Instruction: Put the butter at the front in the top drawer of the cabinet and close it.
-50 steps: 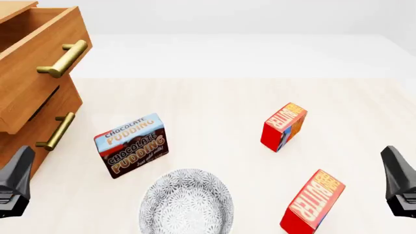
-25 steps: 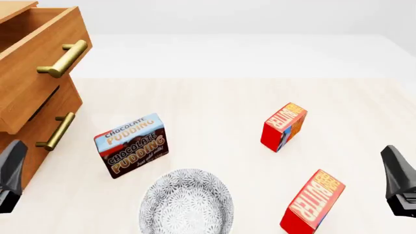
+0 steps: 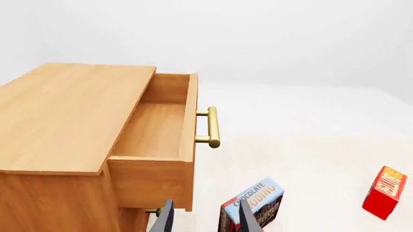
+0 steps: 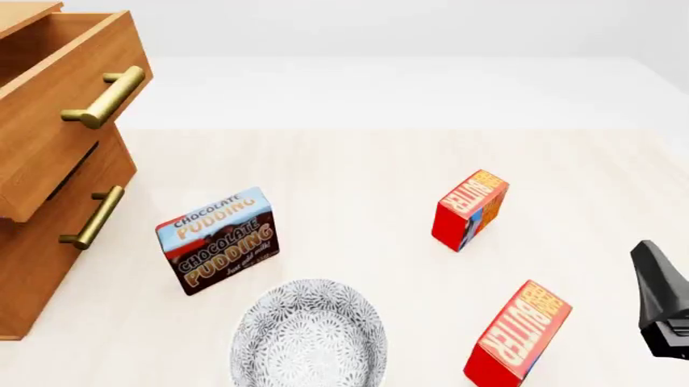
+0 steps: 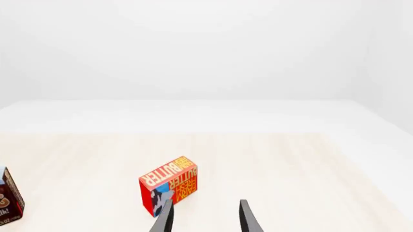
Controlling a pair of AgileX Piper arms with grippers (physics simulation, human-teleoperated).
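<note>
The front butter (image 4: pixel 519 334) is a red carton with an orange lettered face, standing tilted on the table at the near right. Its twin (image 4: pixel 470 210) stands farther back and also shows in the right wrist view (image 5: pixel 169 192). The cabinet (image 4: pixel 43 234) is at the left with its top drawer (image 4: pixel 60 97) pulled open and empty (image 3: pixel 158 128). My right gripper (image 5: pixel 205 220) is open and empty; it stands at the right edge of the front view (image 4: pixel 659 302), right of the front butter. My left gripper (image 3: pixel 205 222) is open and empty, out in front of the cabinet.
A brown-and-blue Chocolate Pudding box (image 4: pixel 221 239) stands between the cabinet and the butters. A patterned grey bowl (image 4: pixel 309 334) sits at the near middle. A lower drawer with a brass handle (image 4: pixel 92 218) is shut. One butter box (image 3: pixel 385 192) shows in the left wrist view.
My left gripper has left the front view at its lower left edge. The right gripper and all the objects have stayed in place.
</note>
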